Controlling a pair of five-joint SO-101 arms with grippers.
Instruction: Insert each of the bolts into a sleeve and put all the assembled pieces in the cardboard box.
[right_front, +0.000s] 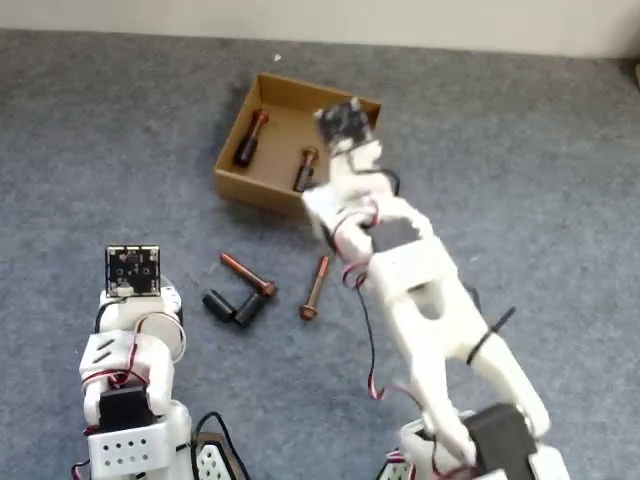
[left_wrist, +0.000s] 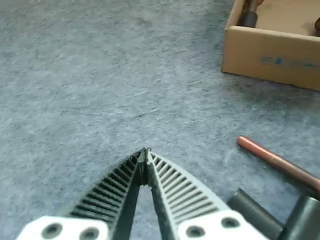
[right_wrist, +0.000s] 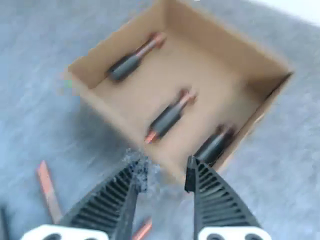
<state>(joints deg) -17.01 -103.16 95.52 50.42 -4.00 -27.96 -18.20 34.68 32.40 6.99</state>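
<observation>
Left pincer (left_wrist: 145, 154): jaws fully closed, ribbed tips pressed together, nothing between them. It sits low over the grey felt table (left_wrist: 100, 75).

Loose parts near the left pincer: a bare copper bolt (left_wrist: 278, 163) lies flat on the felt, ahead of the tips and off to one side. Two black sleeves (left_wrist: 254, 212) lie close together beside the pincer body, nearer to it than the bolt is. In the high view one sleeve sits just at the bolt's head end. I cannot tell if they touch or if the bolt is started into it.

Between the arms: a second bolt (right_front: 315, 288) lies alone on the felt, apart from the first bolt and the sleeves. It is behind the right pincer and close beside the right arm (right_front: 430, 300).

Right pincer (right_wrist: 162, 167): jaws partly open with a moderate gap, gripping nothing. It hangs above the near wall of the cardboard box (right_wrist: 227, 47), tips pointing down into it.

Box contents: three assembled pieces, each a bolt seated in a black sleeve.
- One (right_wrist: 131, 61) is farthest ahead of the tips, near the far corner.
- One (right_wrist: 167, 118) lies mid-floor, just beyond the tips.
- One (right_wrist: 214, 144) lies right under one of the fingers (right_wrist: 202, 192), close to the box wall.
</observation>
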